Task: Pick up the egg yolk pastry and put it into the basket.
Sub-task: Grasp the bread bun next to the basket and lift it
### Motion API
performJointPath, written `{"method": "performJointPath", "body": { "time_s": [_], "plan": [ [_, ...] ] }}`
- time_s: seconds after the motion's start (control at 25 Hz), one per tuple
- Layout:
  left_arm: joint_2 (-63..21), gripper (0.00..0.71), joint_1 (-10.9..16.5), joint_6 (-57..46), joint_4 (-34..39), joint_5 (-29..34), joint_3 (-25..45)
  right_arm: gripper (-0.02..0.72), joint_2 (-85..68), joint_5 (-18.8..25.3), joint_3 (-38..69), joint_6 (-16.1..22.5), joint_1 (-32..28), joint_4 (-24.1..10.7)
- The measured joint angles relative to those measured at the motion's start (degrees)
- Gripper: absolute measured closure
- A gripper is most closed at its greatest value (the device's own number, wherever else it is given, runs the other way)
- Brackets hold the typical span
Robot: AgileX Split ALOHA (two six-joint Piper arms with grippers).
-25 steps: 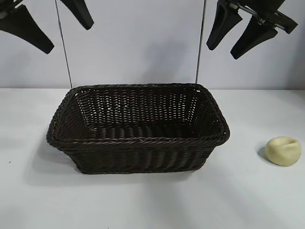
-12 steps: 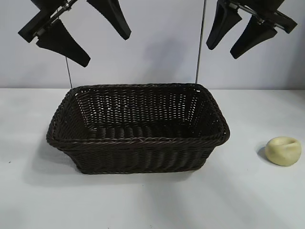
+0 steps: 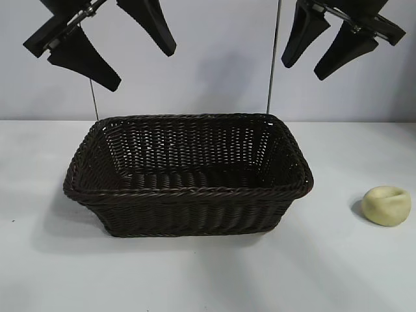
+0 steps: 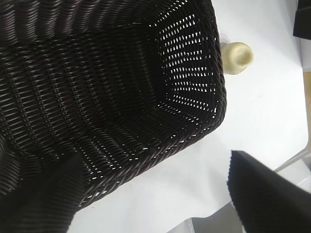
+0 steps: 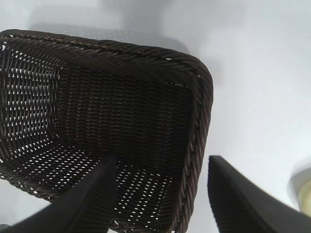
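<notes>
Clearly, the egg yolk pastry [image 3: 387,205] lies untouched on the bench [image 3: 338,273], beside the basket [image 3: 188,188]. Both end effectors, left [image 3: 112,47] and right [image 3: 312,53], hang empty, fingers apart; the right should descend squarely over it.

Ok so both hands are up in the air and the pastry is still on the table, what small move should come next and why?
Probably the right hand should swing out and lower toward the pastry. The pastry lies on the table, apart from the basket, on the right arm's side. That hand is open and empty, hanging high over the basket's right end. The left hand is open too, but hangs over the far end.
</notes>
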Motion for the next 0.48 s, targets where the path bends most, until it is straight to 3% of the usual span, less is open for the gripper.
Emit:
{"method": "performJointPath", "body": {
  "time_s": [0.08, 0.2, 0.36, 0.48],
  "plan": [
    [0.0, 0.121, 0.0, 0.0, 0.0, 0.0, 0.0, 0.293, 0.0, 0.3, 0.0, 0.1, 0.0, -1.3],
    [0.0, 0.121, 0.0, 0.0, 0.0, 0.0, 0.0, 0.286, 0.0, 1.5, 0.0, 1.0, 0.0, -6.0],
    [0.0, 0.121, 0.0, 0.0, 0.0, 0.0, 0.0, 0.189, 0.0, 1.9, 0.0, 4.5, -1.3, -12.3],
    [0.0, 0.120, 0.0, 0.0, 0.0, 0.0, 0.0, 0.159, 0.0, 2.6, 0.0, 5.0, -3.8, -13.8]
  ]
}}
